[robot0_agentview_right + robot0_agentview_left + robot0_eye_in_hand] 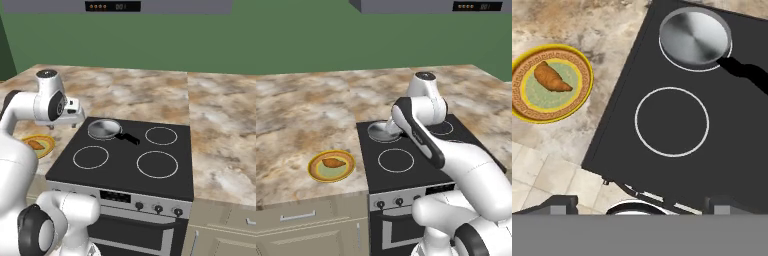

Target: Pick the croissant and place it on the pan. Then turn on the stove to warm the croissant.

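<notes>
With the two-finger gripper (640,204) open and empty, centre it over the small orange-brown crescent croissant (552,78) at the hand view's upper left before descending.

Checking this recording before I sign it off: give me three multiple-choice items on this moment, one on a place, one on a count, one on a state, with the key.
1. Where does the croissant lie?
A. in the pan
B. on the yellow-rimmed plate on the counter
C. on a front burner

2. How many white-outlined burners does the stove have, counting the one under the pan?
A. two
B. four
C. six

3. What is the state of the pan?
A. empty, on the rear left burner
B. holding the croissant
C. lifted off the stove by the gripper

Key:
1 B, the hand view shows the pastry on the plate's green centre, left of the stove.
2 B, the right base view shows three open rings plus the one the pan sits on.
3 A, its shiny inside is bare and it rests on the cooktop.
</notes>
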{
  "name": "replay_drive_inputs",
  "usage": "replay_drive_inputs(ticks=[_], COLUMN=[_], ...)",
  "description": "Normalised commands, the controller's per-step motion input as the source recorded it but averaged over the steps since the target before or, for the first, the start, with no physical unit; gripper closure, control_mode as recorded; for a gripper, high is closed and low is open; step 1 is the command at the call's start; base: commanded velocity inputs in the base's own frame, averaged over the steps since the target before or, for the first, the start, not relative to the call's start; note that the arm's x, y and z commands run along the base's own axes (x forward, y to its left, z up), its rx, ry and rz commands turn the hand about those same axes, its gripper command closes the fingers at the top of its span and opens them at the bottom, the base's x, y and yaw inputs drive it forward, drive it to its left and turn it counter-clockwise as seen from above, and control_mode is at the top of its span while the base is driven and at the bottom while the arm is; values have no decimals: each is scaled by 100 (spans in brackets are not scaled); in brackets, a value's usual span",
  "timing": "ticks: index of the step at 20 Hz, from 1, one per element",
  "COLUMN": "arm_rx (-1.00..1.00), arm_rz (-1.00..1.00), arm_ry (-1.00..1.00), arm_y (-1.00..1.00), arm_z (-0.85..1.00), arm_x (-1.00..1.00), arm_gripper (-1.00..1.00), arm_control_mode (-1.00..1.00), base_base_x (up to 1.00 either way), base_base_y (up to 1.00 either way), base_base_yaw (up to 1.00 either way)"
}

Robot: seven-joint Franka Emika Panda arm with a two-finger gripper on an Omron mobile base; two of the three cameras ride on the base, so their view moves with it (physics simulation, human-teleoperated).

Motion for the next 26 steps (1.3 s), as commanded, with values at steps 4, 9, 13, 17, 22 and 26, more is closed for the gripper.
replay_drive_inputs(ticks=[4, 9, 13, 17, 22, 26], arm_rx=[0, 0, 0, 0, 0, -2], arm_rz=[15, 15, 14, 13, 13, 12], arm_ry=[-6, -7, -2, 0, 0, 0], arm_y=[44, 46, 44, 44, 47, 48], arm_z=[-7, -8, -7, -9, -15, -17], arm_x=[0, 0, 0, 0, 0, 0], arm_gripper=[-100, -100, -100, -100, -100, -100], arm_control_mode=[-100, -100, -100, -100, -100, -100], base_base_x=[0, 0, 0, 0, 0, 0], base_base_y=[0, 0, 0, 0, 0, 0], base_base_yaw=[0, 0, 0, 0, 0, 0])
